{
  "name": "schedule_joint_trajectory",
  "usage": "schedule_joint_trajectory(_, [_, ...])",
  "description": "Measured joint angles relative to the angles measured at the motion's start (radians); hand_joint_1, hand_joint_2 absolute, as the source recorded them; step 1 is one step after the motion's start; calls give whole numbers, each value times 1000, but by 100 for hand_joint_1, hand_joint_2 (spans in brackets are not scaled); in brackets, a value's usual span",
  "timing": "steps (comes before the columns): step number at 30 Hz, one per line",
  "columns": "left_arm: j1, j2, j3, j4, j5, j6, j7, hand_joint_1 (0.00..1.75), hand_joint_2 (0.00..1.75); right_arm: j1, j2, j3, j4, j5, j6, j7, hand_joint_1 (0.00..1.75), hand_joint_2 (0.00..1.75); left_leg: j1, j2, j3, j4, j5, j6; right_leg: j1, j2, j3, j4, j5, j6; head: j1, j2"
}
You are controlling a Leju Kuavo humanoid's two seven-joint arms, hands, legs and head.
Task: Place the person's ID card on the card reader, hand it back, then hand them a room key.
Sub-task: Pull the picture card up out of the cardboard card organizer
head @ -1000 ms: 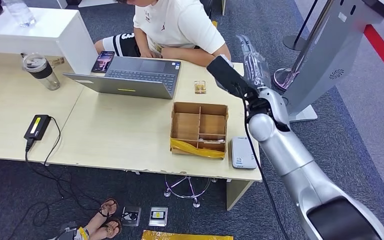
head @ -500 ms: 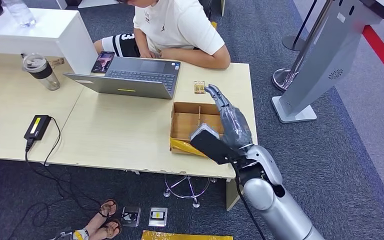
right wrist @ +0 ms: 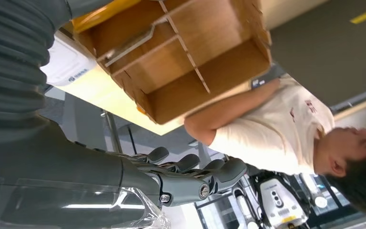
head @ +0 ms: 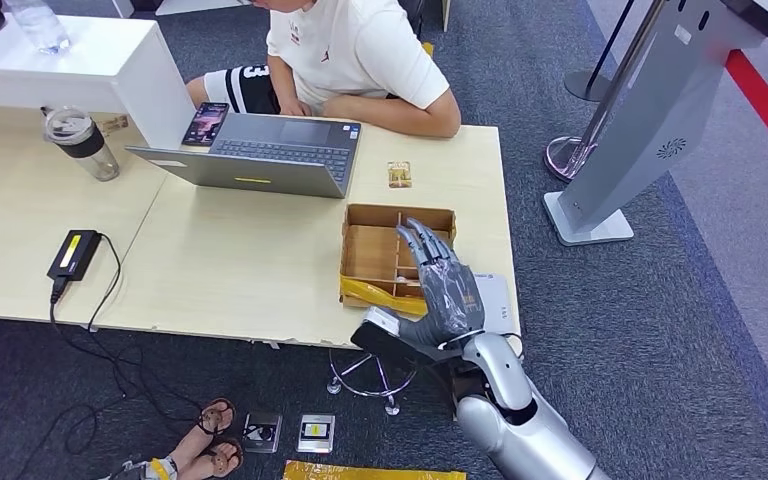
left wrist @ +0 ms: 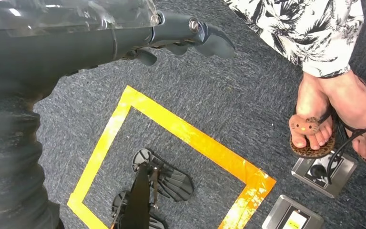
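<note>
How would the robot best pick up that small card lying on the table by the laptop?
The card lies flat on the table, so probably from above: the right hand pinching its two long edges, perhaps after sliding it toward the table's edge to get fingers under.

The right hand [head: 445, 290] is raised with fingers straight and spread, empty; the left hand [left wrist: 124, 40] hangs low, fingers loosely apart.

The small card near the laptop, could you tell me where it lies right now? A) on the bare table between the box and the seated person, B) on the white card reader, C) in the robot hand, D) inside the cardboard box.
A: the card lies flat on the table, beyond the cardboard box and apart from the open right robot hand.
</note>
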Motion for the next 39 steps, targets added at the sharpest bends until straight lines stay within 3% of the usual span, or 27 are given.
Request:
schedule_joint_trajectory(10, [0,-16,0,0,4,23,-20,0,175,0,-2,17,86,-11,-8,20,0,175,0,0,0,0,0,0,0,0,0,0,0,0,0,0])
schedule_joint_trajectory(39, [0,-18,-27,1,-19,11,-53,0,175,-1,-29,6,129,35,-20,78,5,175,0,0,0,0,0,0,0,0,0,0,0,0,0,0])
